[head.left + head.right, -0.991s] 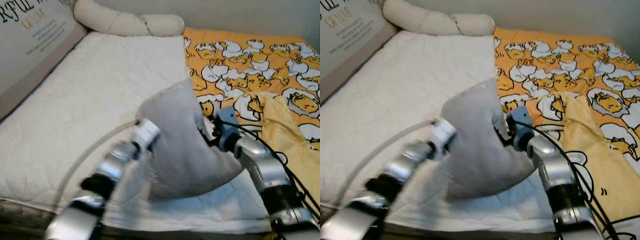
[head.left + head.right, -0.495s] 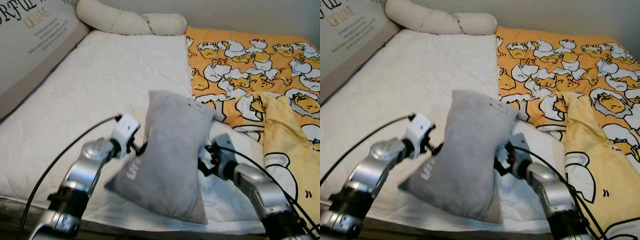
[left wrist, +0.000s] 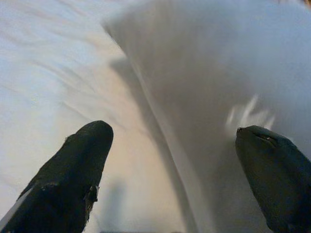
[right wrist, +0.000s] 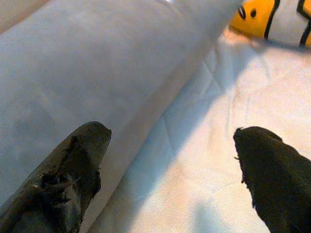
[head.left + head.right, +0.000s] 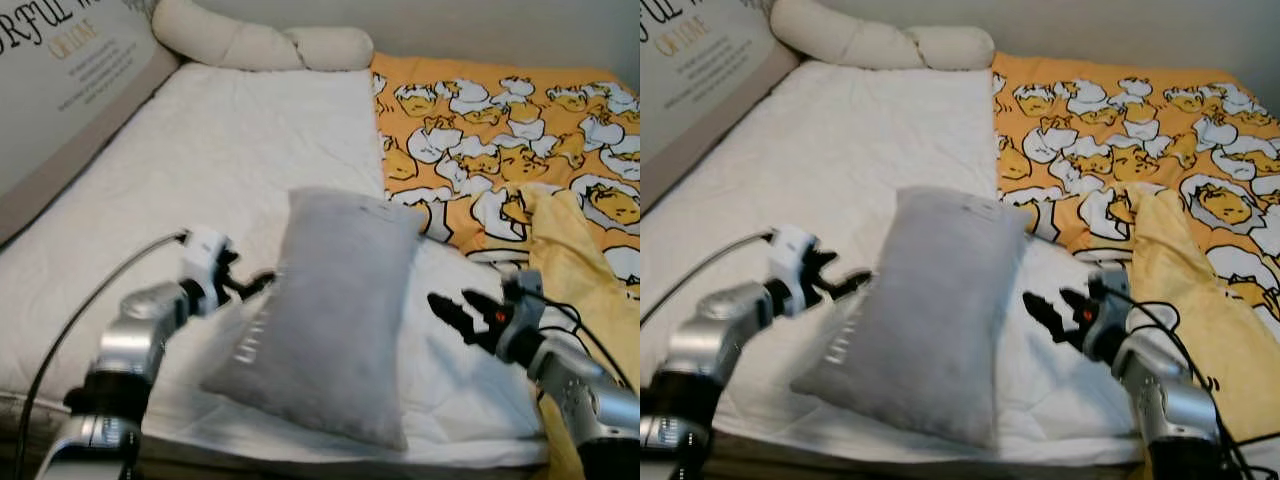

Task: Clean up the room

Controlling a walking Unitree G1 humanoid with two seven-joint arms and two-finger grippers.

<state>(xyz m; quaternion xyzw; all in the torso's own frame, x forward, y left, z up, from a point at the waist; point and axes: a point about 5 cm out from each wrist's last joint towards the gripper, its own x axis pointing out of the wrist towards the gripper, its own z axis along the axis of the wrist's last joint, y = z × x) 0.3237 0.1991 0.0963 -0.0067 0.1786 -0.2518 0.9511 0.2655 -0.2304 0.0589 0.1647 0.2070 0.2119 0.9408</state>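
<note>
A grey pillow (image 5: 325,315) lies flat on the white mattress (image 5: 200,190), near the mattress's front edge. It has pale letters along one side, but they are too blurry to read.

The left gripper (image 5: 258,283) sits just beside the pillow, on the pillow's left. Its two black fingers (image 3: 73,170) are spread apart and hold nothing. In the left wrist view, the pillow's edge runs between the fingers, and one finger looks very close to the pillow; it may be touching.

The right gripper (image 5: 452,308) is to the right of the pillow, a little way off from it, over the mattress. Its fingers (image 4: 63,174) are spread wide too, with nothing in them. In the right wrist view, the pillow lies past one finger and bare mattress lies past the other.

An orange blanket (image 5: 500,120) with white and yellow cartoon shapes covers the mattress to the right of the pillow. A pale yellow cloth (image 5: 580,270) is bunched up on it, near the right arm. A long cream cushion (image 5: 260,45) lies at the far end of the mattress. A board (image 5: 60,70) with printed words stands along the mattress's left side.
</note>
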